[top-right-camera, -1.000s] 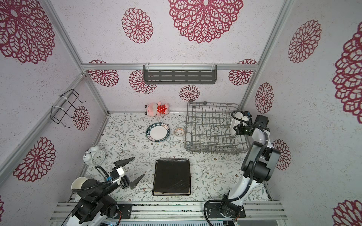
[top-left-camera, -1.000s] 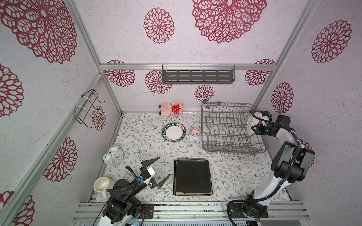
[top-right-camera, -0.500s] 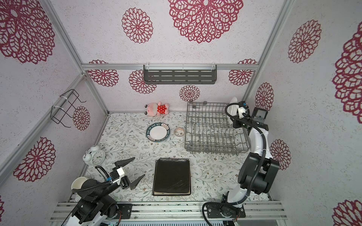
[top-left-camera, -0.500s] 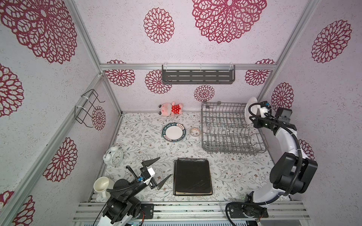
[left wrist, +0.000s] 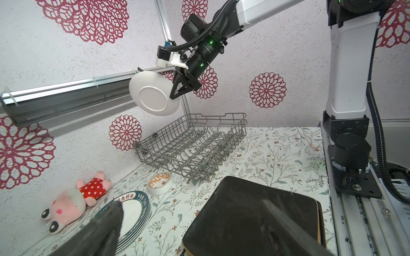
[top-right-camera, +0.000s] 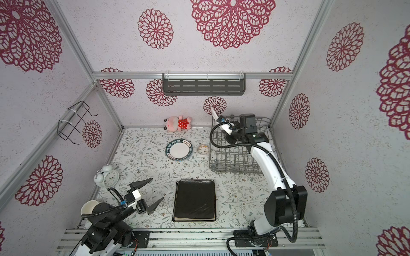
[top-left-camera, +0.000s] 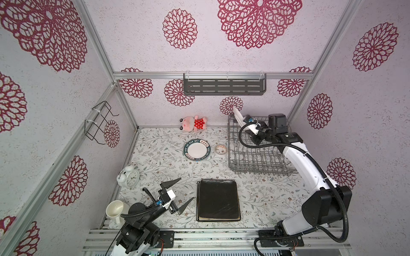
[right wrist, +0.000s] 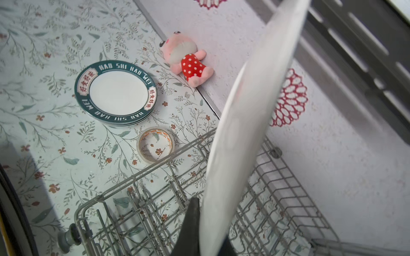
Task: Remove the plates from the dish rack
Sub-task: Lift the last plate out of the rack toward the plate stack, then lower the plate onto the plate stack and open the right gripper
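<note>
One second before, the right gripper held the round white plate low at the right edge of the dish rack. Half a second before, the plate was raised at the far right corner. Now it hangs in the air above the far left corner of the rack, close before the back wall. The left gripper has not moved in this time.

The right arm stretches from its base at the front right, long over the rack. Its black fingers are clamped on the rim of the plate. The left arm is folded low at the front left, with its fingers wide apart and holding nothing.

The underside of the plate is plain white with a round foot ring, and the plate is held on edge, tilted. In both top views it shows only as a thin white sliver. A stack of green-rimmed round plates and a stack of black square plates lie on the table, both outside of the rack.
</note>
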`<state>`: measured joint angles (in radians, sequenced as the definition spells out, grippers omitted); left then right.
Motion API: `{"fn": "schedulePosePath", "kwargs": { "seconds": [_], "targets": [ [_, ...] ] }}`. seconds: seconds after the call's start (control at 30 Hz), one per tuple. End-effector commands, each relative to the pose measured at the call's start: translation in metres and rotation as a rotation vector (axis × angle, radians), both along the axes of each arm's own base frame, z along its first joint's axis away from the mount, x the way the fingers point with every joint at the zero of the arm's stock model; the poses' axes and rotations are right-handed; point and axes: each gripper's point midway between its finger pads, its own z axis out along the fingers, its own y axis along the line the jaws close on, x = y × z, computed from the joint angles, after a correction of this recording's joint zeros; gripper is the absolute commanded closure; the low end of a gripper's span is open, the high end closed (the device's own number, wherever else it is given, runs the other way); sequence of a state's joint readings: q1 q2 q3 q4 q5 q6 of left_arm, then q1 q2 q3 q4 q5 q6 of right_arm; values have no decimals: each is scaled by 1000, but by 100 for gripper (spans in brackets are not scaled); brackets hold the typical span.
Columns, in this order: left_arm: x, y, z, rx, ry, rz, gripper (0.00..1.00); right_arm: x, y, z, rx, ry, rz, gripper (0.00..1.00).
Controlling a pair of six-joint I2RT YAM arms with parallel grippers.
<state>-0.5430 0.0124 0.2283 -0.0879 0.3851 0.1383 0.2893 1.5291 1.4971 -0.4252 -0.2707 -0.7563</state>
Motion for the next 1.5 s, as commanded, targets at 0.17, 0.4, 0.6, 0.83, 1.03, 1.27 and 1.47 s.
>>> {"fn": "schedulePosePath", "kwargs": {
  "seconds": [0.17, 0.4, 0.6, 0.83, 1.03, 1.27, 1.47],
  "targets": [
    [3, 2, -4, 7, -4, 18, 3, -15, 78, 5, -359, -277, 182, 100],
    [3, 2, -4, 5, -4, 19, 2, -8, 135, -38, -621, -407, 255, 100],
    [3, 2, -4, 6, -4, 18, 2, 1, 169, -72, -696, -500, 300, 100],
    [3, 2, -5, 6, -1, 18, 2, 11, 194, -110, -785, -573, 323, 100],
    [3, 2, -4, 5, -2, 17, 3, 18, 205, -136, -821, -589, 321, 100],
    [3, 2, -4, 4, 0, 14, 3, 21, 214, -149, -818, -606, 311, 100],
    [2, 1, -4, 4, -2, 11, 3, 21, 216, -159, -829, -598, 314, 100]
  ]
}}
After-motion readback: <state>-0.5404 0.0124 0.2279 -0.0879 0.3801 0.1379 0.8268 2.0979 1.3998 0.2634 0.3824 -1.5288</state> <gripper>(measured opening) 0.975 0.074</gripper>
